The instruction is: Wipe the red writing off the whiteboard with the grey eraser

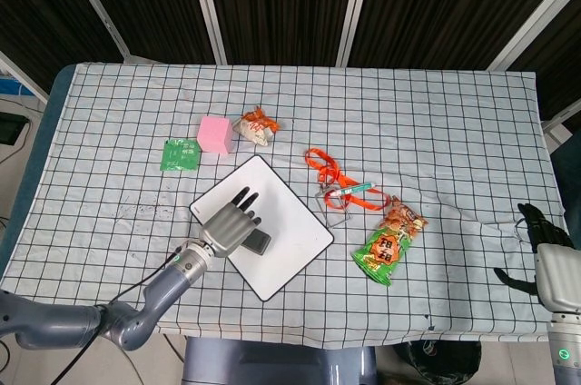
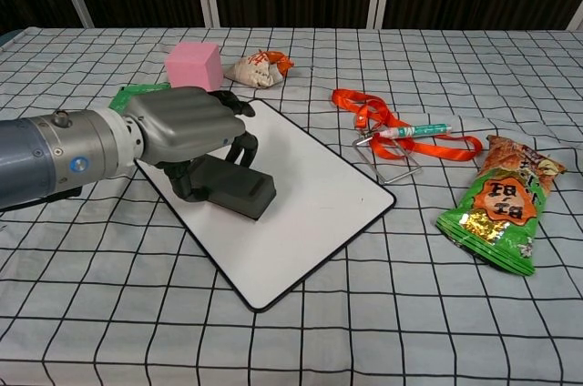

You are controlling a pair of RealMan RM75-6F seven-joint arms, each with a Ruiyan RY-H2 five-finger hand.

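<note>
The whiteboard (image 1: 289,240) (image 2: 310,195) lies tilted on the checked cloth at table centre. No red writing shows on its bare surface in either view. My left hand (image 1: 229,223) (image 2: 182,126) grips the dark grey eraser (image 1: 257,241) (image 2: 237,187) and presses it flat on the board's left part. The fingers curl over the eraser's back edge. My right hand (image 1: 543,240) hangs off the table's right edge, fingers apart, holding nothing; the chest view does not show it.
A pink cube (image 1: 214,133) (image 2: 193,65), a green packet (image 1: 180,153) and a wrapped snack (image 1: 255,126) (image 2: 259,68) lie behind the board. An orange lanyard with a pen (image 1: 340,187) (image 2: 401,131) and a green snack bag (image 1: 388,244) (image 2: 496,208) lie to its right.
</note>
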